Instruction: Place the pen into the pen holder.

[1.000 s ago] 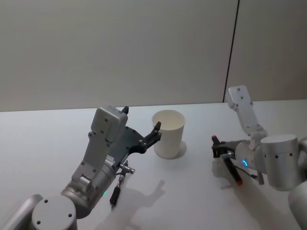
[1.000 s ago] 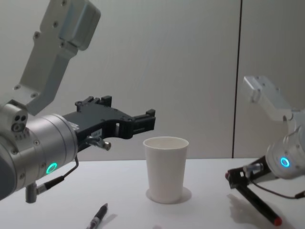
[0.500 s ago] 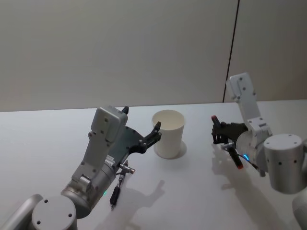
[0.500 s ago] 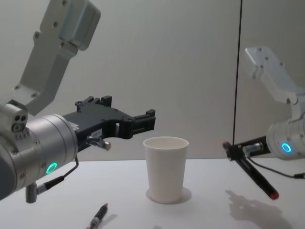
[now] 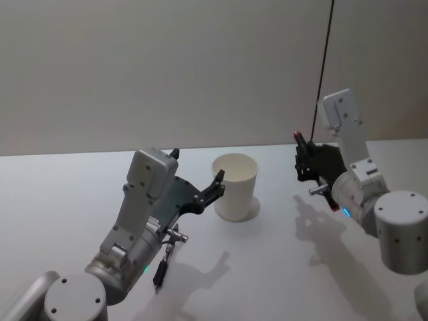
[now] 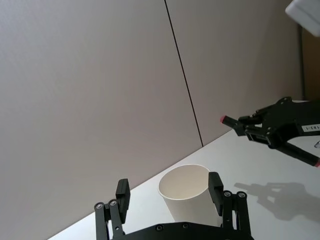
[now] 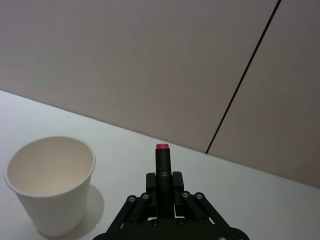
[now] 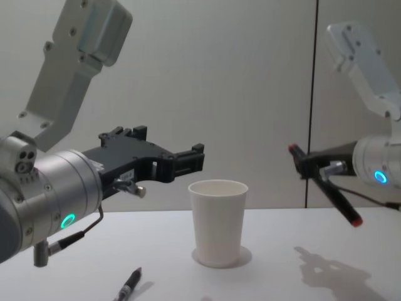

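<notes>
Nearest, a loose pen [image 5: 162, 262] lies flat on the white table [image 5: 267, 281] at about seven o'clock from the pen holder [image 5: 235, 188], beside the left arm and touching nothing else. Farther on, the left gripper [image 5: 198, 167] hovers above the table at nine o'clock from the pen holder, its fingers spread wide and grasping nothing, one fingertip close to the rolled rim. The pen holder stands upright, and at three o'clock from it, well apart and raised off the table, the right gripper [image 5: 305, 164] is clamped on a red-ended pen [image 8: 341, 205], tilted with its upper end toward the pen holder.
</notes>
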Available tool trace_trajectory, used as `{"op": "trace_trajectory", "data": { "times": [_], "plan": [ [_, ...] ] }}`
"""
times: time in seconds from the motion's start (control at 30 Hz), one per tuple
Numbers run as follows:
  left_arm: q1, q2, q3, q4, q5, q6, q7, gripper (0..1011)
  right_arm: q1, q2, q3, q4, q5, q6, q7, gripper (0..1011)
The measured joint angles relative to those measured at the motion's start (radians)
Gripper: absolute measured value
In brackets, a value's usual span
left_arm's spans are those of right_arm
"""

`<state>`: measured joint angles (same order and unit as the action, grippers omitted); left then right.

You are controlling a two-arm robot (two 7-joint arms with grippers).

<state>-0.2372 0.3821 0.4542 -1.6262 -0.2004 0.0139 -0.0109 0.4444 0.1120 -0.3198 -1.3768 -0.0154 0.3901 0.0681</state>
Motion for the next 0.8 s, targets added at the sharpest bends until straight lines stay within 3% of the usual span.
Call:
{"op": "trace_trajectory", "data": {
  "times": [0.23,0.3,0.4,0.8],
  "plan": [
    [0.0,0.0,0.0,0.0,0.0,0.0,0.0,1002,-0.003,0.008,0.001,-0.002,-0.027,-0.105,0.017,172],
    [0.0,0.0,0.0,0.0,0.0,0.0,0.0,1003,0.0,0.011,0.003,0.008,-0.038,-0.165,0.029,172],
    [0.0,0.0,0.0,0.0,0.0,0.0,0.0,1003,0.005,0.012,0.005,0.018,-0.043,-0.21,0.041,172],
    [0.0,0.0,0.0,0.0,0.0,0.0,0.0,1003,0.063,0.007,0.014,0.133,-0.045,-0.478,0.149,172]
  ]
}}
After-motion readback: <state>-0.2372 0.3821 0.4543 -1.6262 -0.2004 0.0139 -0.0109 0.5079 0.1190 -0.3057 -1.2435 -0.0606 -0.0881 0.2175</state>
